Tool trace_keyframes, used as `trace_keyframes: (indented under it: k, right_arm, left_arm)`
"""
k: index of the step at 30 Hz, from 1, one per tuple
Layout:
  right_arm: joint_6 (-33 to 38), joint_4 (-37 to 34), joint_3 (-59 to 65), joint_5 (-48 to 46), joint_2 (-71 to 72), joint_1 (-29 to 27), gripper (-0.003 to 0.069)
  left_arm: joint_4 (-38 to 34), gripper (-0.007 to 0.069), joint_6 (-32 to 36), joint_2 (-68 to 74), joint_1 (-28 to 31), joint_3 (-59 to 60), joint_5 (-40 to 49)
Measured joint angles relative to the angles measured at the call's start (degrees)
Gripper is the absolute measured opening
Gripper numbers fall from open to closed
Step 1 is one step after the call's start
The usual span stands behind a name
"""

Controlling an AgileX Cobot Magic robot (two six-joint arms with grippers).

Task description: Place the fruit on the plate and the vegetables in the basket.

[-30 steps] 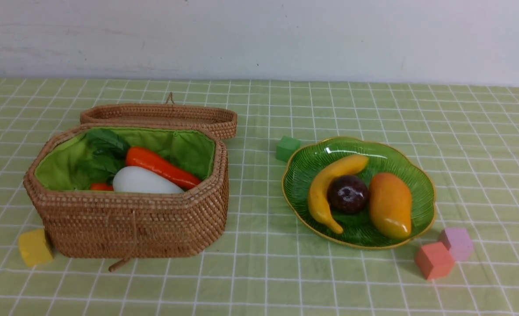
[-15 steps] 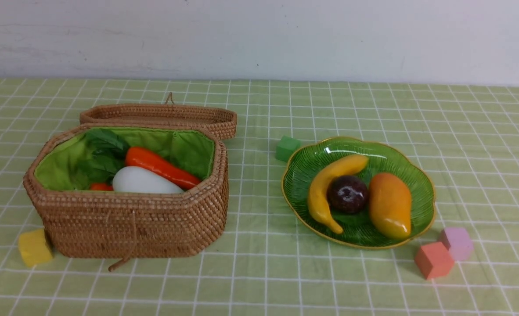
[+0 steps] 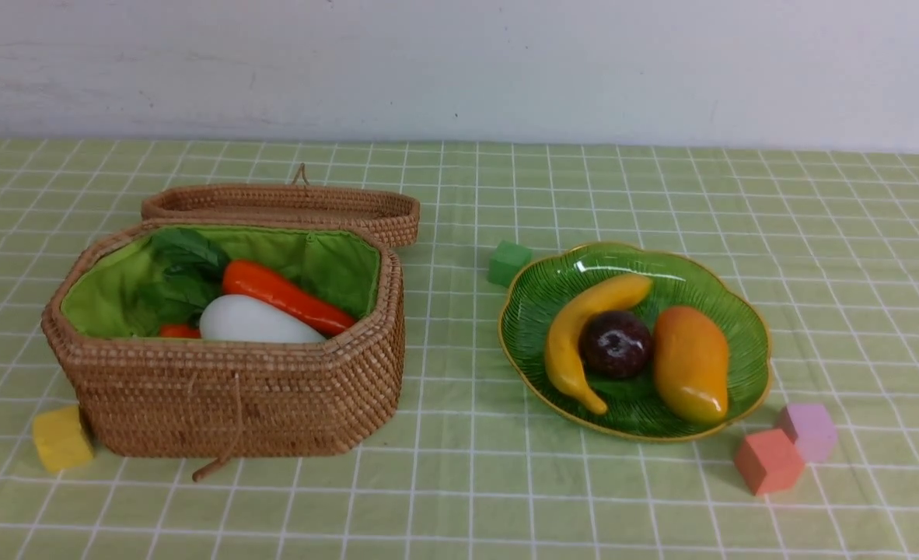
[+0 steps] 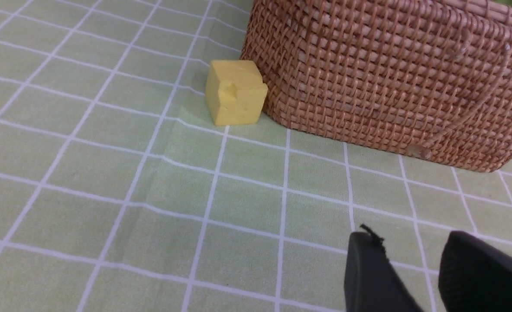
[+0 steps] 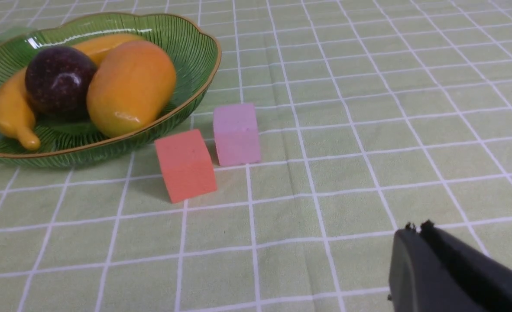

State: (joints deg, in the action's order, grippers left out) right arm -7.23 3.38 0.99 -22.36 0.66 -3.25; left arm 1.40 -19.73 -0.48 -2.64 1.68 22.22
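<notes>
Front view: the basket [image 3: 226, 397] occupies the left half, holding the carrot [image 3: 281, 295]; the plate [image 3: 638, 424], right of centre, holds the mango [image 3: 691, 364].

Left wrist view: the left gripper's fingers [image 4: 368, 268] stand parted, grasping nothing, apart from the basket.

Right wrist view: the right gripper's fingers [image 5: 405, 264] are together, empty, well apart from the plate and mango.

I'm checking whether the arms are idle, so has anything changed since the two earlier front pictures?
Nothing visibly changed. The yellow curved banana, round dark purple plum and yellow-orange oval mango stayed on the scalloped green glass plate; the brown woven basket stayed put.
</notes>
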Motion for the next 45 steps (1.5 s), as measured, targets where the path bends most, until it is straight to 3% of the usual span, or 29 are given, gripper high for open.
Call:
trace_keyframes:
  k: [45]
  right_arm:
    - [-0.3, 0.0, 0.0, 0.0, 0.0, 0.0, 0.0065]
  left_arm:
    - [0.0, 0.0239, 0.0, 0.0, 0.0, 0.0, 0.0]
